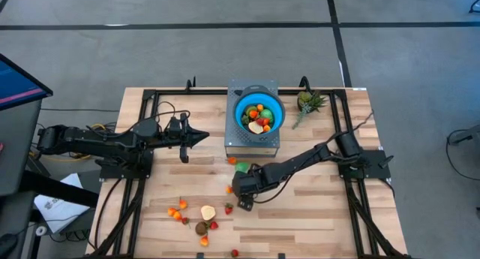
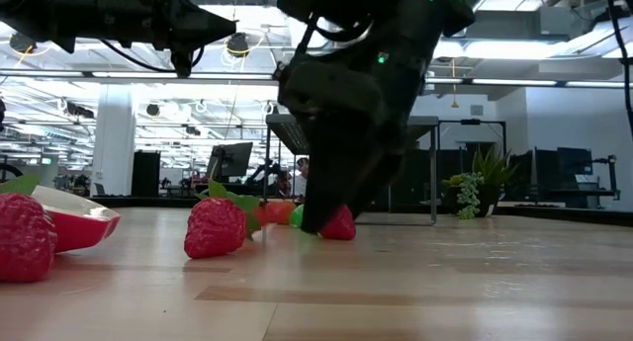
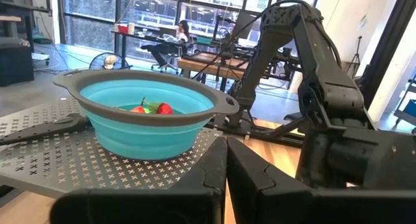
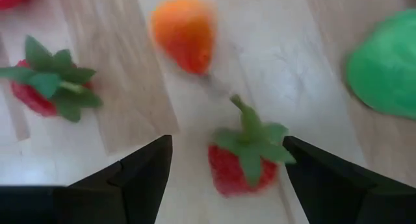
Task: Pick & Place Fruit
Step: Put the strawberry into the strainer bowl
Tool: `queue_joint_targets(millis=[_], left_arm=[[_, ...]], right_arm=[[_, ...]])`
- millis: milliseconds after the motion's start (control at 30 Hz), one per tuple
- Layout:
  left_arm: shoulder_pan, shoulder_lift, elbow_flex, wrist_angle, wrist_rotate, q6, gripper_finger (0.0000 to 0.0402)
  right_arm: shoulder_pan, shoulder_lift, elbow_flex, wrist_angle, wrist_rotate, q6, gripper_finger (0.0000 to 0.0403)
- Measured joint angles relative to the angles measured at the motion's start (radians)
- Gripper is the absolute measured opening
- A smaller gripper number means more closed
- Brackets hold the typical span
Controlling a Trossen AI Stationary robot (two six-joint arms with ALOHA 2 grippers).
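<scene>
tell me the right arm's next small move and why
Probably shut the right claw on the small red toy strawberry with green leaves. The open fingers sit either side of it on the pale wooden table, and the low view shows the claw down at table level. The left claw waits shut near the blue bowl.

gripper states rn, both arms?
Left gripper: shut, empty, raised beside the blue bowl.
Right gripper: open, straddling a strawberry on the table.

Grey floor; bright open office
</scene>
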Motion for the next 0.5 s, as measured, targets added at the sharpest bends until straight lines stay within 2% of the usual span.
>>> queue_joint_targets(millis=[500], left_arm=[[0.0, 0.0, 0.0, 0.0, 0.0, 0.0, 0.0002]], right_arm=[[0.0, -0.001, 0.003, -0.006, -0.011, 0.002, 0.0286]])
